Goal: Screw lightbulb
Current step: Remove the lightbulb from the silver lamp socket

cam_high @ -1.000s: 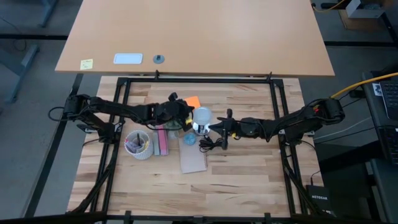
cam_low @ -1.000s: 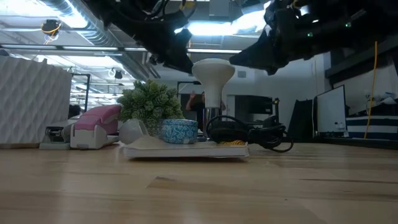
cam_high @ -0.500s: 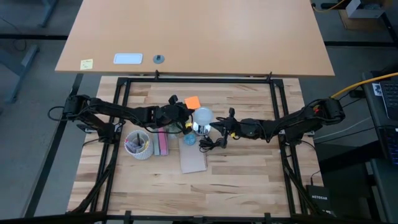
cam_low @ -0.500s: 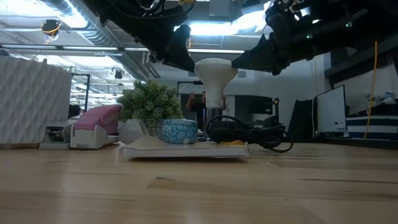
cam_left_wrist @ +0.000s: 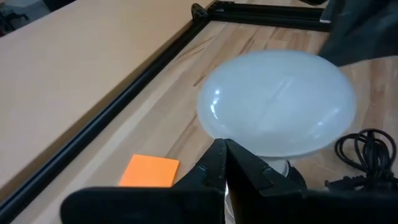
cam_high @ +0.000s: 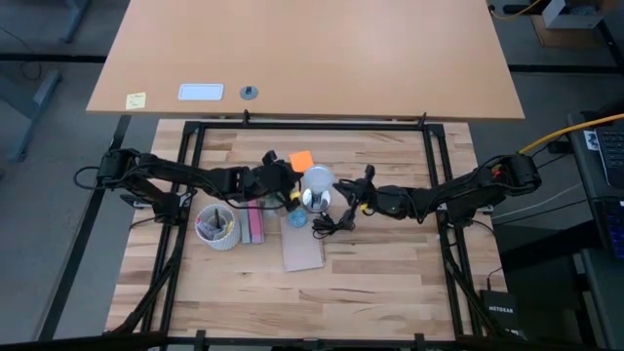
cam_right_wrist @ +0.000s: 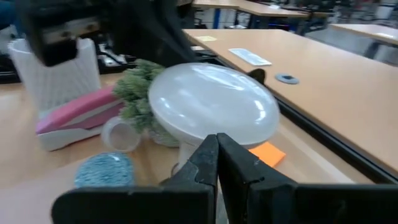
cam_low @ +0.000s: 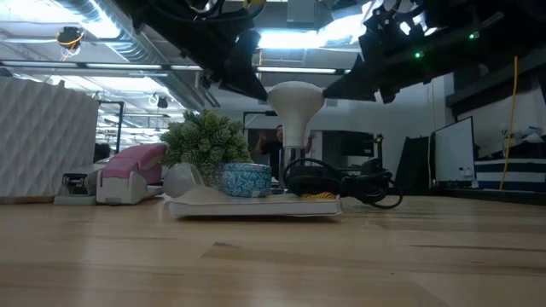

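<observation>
We see the lightbulb (cam_high: 316,181) standing upright near the middle of the desk (cam_high: 380,283), globe up and neck down in a socket whose black cord (cam_low: 341,183) coils beside it on a notebook (cam_high: 303,250). It stands base down, we judge, so the thread can turn into the fitting below.

The left gripper (cam_high: 289,185) reaches in from one side and the right gripper (cam_high: 343,199) from the other, so the bulb sits between the two arms. Both pairs of jaws are pressed closed, with nothing between them; each wrist view shows the closed tips just in front of the frosted globe. We cannot tell whether either tip touches the glass. Closed tips flanking the globe suggest nudging or steadying it, not a pinch grip.

Around the bulb sit an orange sticky note (cam_high: 301,159), a small green plant (cam_low: 205,141), a blue patterned bowl (cam_low: 246,179), a pink stapler (cam_low: 128,175) and a white cup of pens (cam_high: 216,226)
</observation>
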{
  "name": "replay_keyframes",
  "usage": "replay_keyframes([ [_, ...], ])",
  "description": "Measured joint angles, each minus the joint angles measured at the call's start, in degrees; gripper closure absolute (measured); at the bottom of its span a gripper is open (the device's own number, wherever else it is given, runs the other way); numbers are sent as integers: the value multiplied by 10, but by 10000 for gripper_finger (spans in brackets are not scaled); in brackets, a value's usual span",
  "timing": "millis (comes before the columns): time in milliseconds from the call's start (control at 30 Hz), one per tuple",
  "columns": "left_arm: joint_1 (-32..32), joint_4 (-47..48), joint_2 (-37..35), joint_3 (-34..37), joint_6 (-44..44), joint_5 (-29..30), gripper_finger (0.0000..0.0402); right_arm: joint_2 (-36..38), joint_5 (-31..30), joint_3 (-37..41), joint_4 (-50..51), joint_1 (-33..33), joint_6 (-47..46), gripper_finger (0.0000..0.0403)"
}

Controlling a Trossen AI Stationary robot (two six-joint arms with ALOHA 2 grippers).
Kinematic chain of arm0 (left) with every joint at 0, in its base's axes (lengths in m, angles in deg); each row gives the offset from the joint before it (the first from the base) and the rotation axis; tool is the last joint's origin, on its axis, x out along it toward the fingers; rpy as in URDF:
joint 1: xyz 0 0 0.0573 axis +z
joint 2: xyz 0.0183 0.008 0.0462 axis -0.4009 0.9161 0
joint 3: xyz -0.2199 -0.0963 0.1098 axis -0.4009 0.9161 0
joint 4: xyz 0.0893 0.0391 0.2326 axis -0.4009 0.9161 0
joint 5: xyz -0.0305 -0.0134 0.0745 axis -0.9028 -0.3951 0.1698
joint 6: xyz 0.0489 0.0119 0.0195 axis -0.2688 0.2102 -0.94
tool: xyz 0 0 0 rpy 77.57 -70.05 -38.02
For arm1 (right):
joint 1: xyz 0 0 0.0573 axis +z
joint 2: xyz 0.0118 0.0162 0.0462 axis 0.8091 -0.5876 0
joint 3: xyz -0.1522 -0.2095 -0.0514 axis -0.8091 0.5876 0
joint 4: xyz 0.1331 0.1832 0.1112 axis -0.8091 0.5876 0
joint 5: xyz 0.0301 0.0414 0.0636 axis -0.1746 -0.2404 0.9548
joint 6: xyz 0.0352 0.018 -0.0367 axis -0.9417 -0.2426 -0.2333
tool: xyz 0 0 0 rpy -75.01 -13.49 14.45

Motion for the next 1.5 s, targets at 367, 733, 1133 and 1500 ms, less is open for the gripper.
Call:
replay_keyframes([
  [367,-29,-2,3,0,3,-34,401,0,-42,0,14,-2,0,391],
  [733,-43,1,4,1,3,-16,402,-1,-32,0,12,-1,0,391],
  [1133,-73,-1,2,1,3,-10,401,39,-36,0,38,0,31,391],
  [1500,-99,-6,-44,1,0,-6,401,103,109,0,64,0,22,391],
])
